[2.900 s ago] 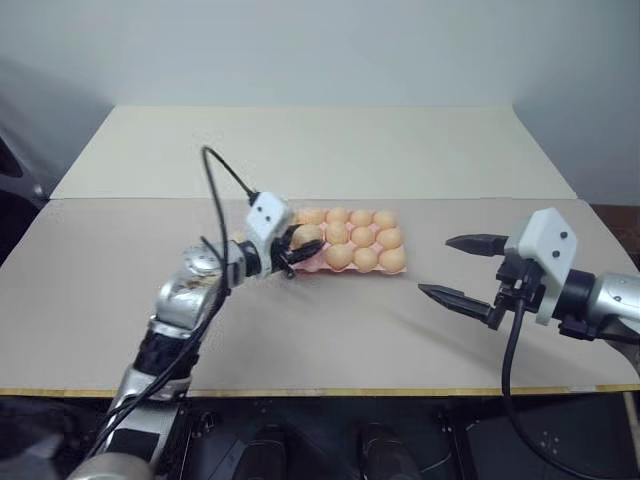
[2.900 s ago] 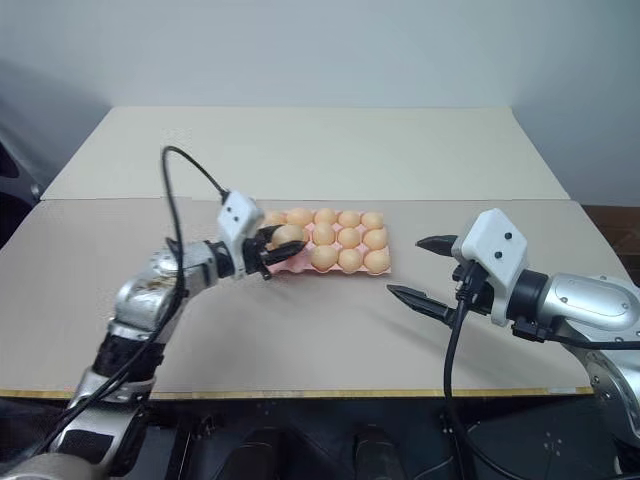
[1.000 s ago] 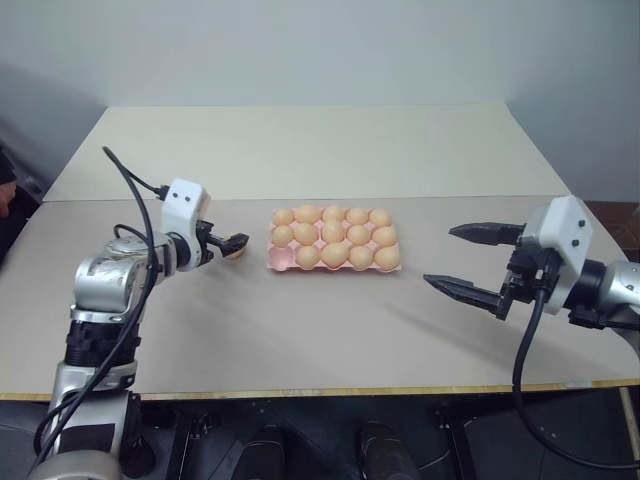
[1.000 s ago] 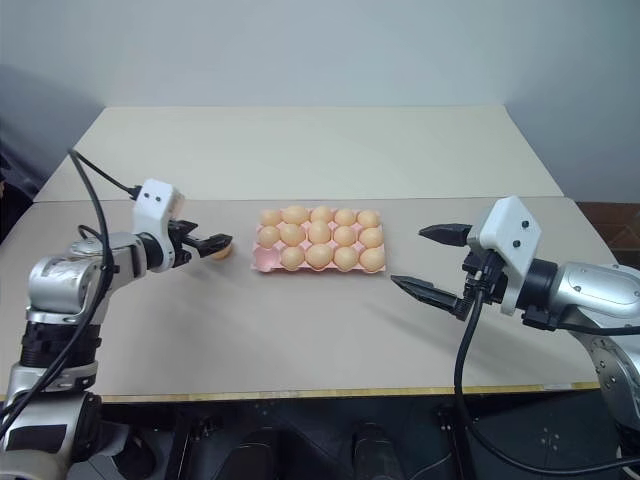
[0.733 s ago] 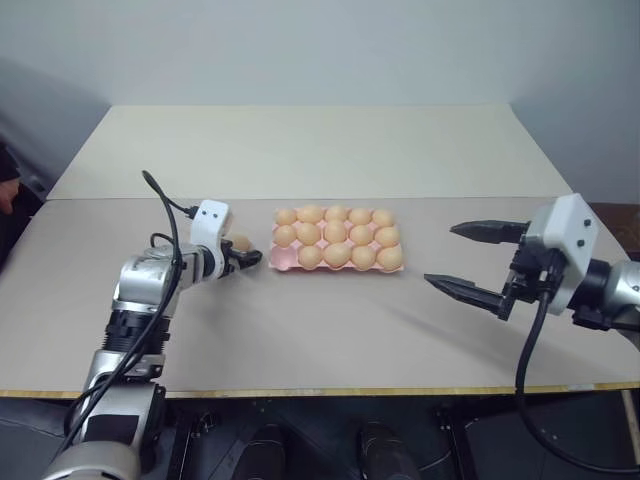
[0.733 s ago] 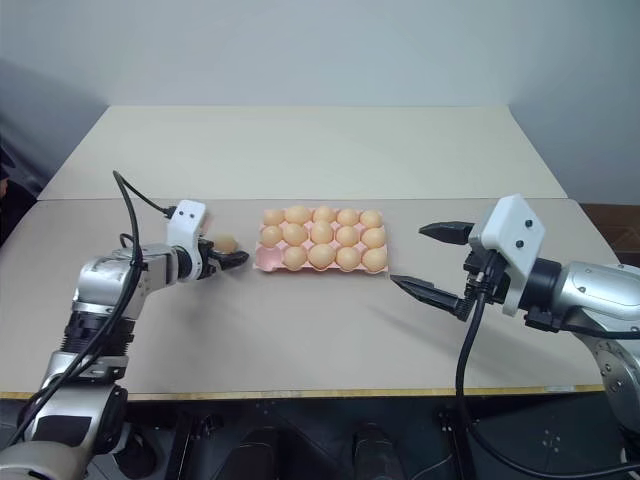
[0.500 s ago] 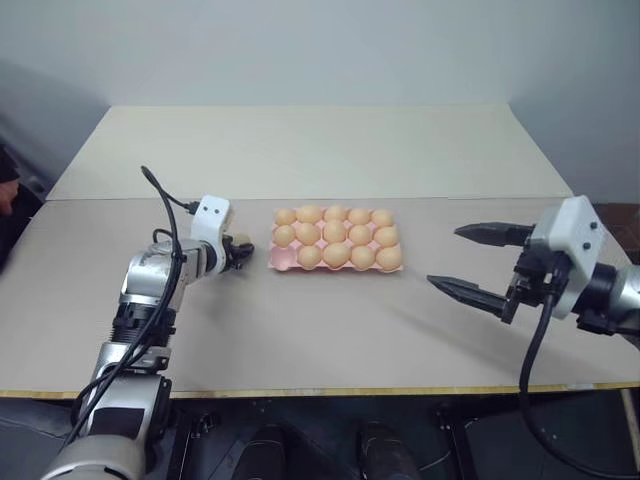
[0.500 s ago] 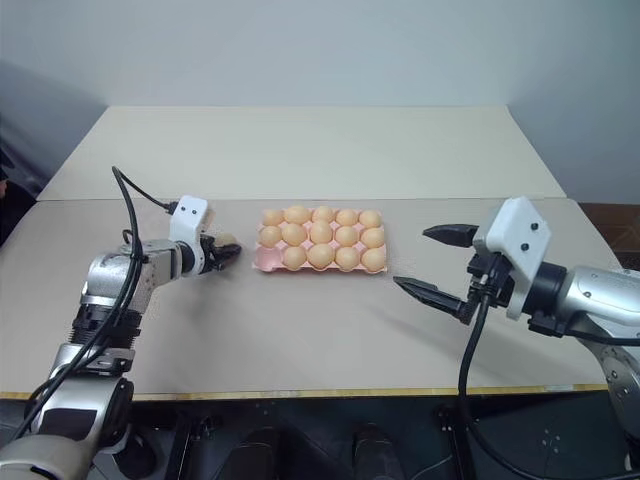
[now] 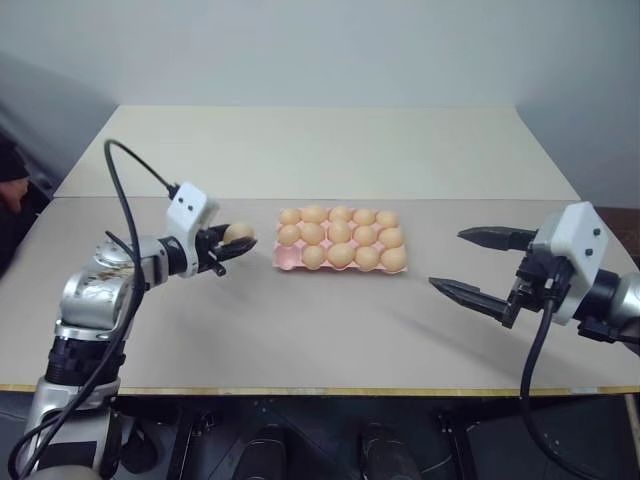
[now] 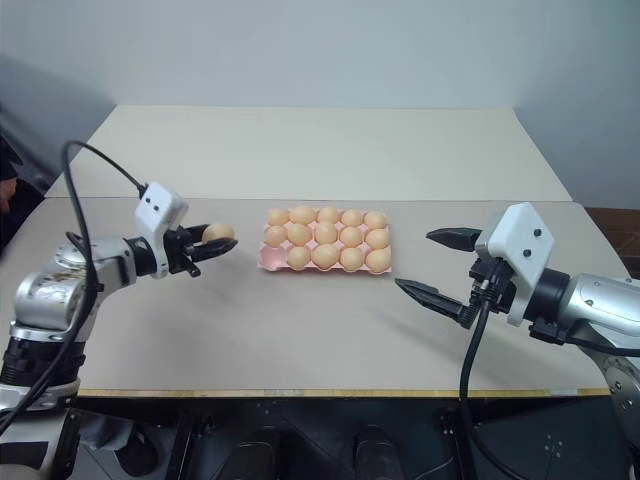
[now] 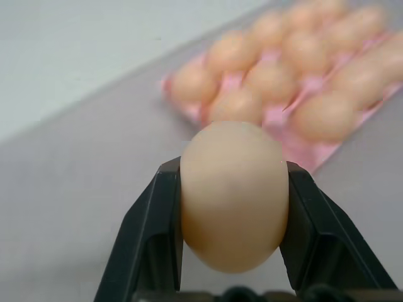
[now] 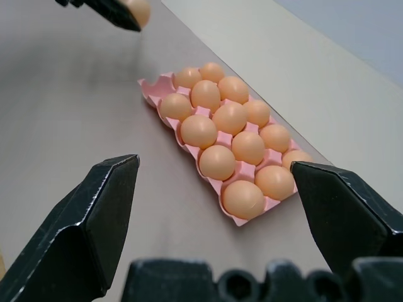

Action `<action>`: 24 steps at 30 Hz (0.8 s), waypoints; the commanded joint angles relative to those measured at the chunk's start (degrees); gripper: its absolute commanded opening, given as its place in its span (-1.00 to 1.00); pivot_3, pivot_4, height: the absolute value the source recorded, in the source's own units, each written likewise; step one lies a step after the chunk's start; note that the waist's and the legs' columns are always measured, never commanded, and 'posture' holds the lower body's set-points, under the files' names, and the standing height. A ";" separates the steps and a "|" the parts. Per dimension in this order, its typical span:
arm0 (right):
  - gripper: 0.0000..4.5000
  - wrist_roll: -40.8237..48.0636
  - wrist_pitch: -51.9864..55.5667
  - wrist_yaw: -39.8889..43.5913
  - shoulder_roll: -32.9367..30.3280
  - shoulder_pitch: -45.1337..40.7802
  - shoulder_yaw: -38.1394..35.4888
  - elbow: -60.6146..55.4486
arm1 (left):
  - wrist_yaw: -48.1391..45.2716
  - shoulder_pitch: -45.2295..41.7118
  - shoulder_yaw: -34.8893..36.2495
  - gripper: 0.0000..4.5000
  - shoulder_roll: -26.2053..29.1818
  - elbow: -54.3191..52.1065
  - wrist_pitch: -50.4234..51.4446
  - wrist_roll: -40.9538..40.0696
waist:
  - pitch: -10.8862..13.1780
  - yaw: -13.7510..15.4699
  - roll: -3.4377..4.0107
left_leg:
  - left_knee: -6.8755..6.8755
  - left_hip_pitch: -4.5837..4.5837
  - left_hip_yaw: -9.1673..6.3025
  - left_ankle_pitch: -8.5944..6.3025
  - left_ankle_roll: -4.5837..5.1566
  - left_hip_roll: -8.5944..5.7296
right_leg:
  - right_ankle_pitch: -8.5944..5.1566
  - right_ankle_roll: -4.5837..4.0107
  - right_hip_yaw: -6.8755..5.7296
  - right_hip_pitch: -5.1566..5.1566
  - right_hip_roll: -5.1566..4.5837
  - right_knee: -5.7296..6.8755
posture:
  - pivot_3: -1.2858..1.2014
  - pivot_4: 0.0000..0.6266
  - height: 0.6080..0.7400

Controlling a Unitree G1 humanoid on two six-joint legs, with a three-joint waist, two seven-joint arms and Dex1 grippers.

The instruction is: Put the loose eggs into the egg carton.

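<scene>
Tan-orange eggs (image 9: 340,254); pale pink carton (image 9: 285,259); black pincers (image 9: 232,243).

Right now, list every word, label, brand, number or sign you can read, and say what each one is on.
There is no readable text.
The egg carton: plain pink, no print.
The eggs in it and the egg held by the left gripper: plain shells, no stamps.
The right gripper and both white wrist housings: no lettering, only small dark dots.
The table: unmarked.
</scene>
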 commanded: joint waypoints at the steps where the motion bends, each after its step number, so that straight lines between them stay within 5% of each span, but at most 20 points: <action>1: 1.00 -0.87 -1.04 -0.92 -0.51 -0.30 -1.00 -2.06 | 0.78 -1.93 -3.31 -0.25 -2.15 -1.30 0.62 0.21 | 0.00 -0.09 0.00 | 0.00 -0.01 0.00 0.00 0.00 0.00 | 0.00 0.00 0.00 0.00 0.00 0.00 | 0.03 -0.52 1.00; 8: 1.00 1.06 0.16 -2.28 -0.40 0.79 -3.50 -4.69 | 3.38 -3.80 -9.43 -0.25 -3.68 3.02 -0.12 5.82 | 0.00 -0.77 0.00 | 0.00 -0.03 -0.01 -0.01 0.02 0.01 | 0.00 0.00 0.05 -0.09 0.07 0.05 | 0.03 -0.52 1.00; 9: 1.00 1.25 0.36 -2.65 -0.33 0.98 -3.75 -5.02 | 4.12 -4.39 -9.57 0.06 -4.14 3.81 0.26 6.28 | 0.00 -0.74 0.00 | 0.00 -0.02 -0.01 -0.01 0.02 0.01 | 0.00 0.00 0.05 -0.08 0.07 0.05 | 0.03 -0.52 1.00; 16: 1.00 1.84 0.76 -4.02 -0.16 1.86 -5.08 -5.75 | 2.79 -4.53 -8.34 0.99 -3.68 2.81 0.50 5.63 | 0.00 -0.61 0.00 | 0.02 -0.06 0.00 -0.01 0.02 0.01 | 0.00 0.00 0.05 -0.09 0.06 0.01 | 0.03 -0.52 1.00; 24: 1.00 2.05 -0.26 -3.14 -0.37 2.20 -5.09 -3.13 | -0.67 -1.53 3.69 0.99 3.89 -4.49 1.24 0.11 | 0.00 -0.82 0.00 | 0.02 -0.05 -0.01 -0.01 0.02 0.03 | 0.00 0.00 0.05 -0.10 0.08 0.03 | 0.03 -0.52 1.00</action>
